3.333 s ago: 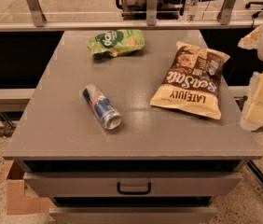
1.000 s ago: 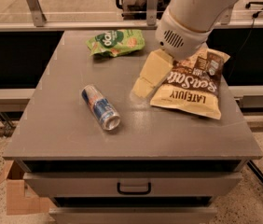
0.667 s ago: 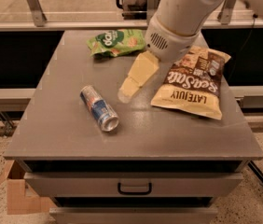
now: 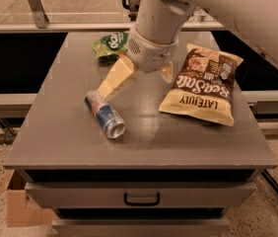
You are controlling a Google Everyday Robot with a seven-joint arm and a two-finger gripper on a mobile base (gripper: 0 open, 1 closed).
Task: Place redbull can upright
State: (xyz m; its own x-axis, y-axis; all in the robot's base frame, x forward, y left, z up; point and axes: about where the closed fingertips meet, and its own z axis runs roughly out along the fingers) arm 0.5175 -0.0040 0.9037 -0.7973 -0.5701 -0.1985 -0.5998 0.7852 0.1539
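Note:
The redbull can (image 4: 104, 114) lies on its side on the grey cabinet top (image 4: 65, 132), left of centre. Its silver end faces the front right. My gripper (image 4: 135, 85) hangs over the middle of the top, just behind and to the right of the can, under the big white wrist (image 4: 154, 31). It is open and empty. The left cream finger (image 4: 113, 78) slants down toward the can's far end and is still some way above it, not touching. The right finger (image 4: 167, 72) is near the brown bag's edge.
A brown and cream chip bag (image 4: 202, 85) lies flat on the right half of the top. A small green bag (image 4: 110, 44) lies at the back, partly behind my wrist. A drawer with a black handle (image 4: 142, 199) is below the front edge. A cardboard box (image 4: 18, 206) stands on the floor at left.
My arm has swung in from the right edge across the chip bag and moved left and lower, until its left finger is above the can's far end. The can has stayed lying down.

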